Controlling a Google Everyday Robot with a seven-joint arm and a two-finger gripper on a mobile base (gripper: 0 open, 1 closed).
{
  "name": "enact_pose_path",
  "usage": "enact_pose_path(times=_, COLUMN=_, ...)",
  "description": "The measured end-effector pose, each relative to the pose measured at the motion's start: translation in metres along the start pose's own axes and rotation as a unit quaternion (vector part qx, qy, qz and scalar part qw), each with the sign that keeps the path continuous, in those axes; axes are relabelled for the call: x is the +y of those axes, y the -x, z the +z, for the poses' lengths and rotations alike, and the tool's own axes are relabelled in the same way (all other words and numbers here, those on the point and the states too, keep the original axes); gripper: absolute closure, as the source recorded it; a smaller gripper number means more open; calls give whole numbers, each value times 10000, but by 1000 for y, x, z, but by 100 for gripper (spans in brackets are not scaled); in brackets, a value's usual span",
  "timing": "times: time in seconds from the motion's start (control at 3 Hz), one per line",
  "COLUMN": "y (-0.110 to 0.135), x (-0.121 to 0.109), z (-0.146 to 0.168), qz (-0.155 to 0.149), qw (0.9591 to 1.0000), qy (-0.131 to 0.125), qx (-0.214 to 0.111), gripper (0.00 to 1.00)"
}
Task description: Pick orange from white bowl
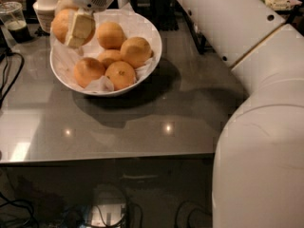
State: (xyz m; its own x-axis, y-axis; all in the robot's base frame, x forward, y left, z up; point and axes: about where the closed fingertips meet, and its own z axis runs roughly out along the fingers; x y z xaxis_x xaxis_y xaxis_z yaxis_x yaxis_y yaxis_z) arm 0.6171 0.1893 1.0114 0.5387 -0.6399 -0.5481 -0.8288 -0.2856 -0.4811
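The white bowl (156,49), lined with crinkled white paper, stands on the grey table and holds several oranges (135,51). My gripper (71,25) is at the upper left, above the bowl's left rim. It is shut on the orange (60,25), a pale orange fruit held clear of the others. One cream finger pad (80,27) lies across the front of the orange. The other finger is mostly hidden behind the fruit.
A cream lidded paper cup (47,1) and a clear plastic cup with dark drink (14,20) stand at the back left. Cables (7,75) hang over the table's left side. My white arm (247,80) fills the right side. The table's front edge (109,158) is near.
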Motion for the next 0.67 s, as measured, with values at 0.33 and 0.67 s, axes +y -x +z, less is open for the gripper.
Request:
enact_pose_path(times=0.33, y=41, x=-4, z=-25, qz=-422, qw=9977, qy=-426, qx=-307, gripper=100)
enact_pose_path(times=0.67, y=78, x=4, z=-64, qz=-787, qw=9896, qy=-998, qx=-682, gripper=100)
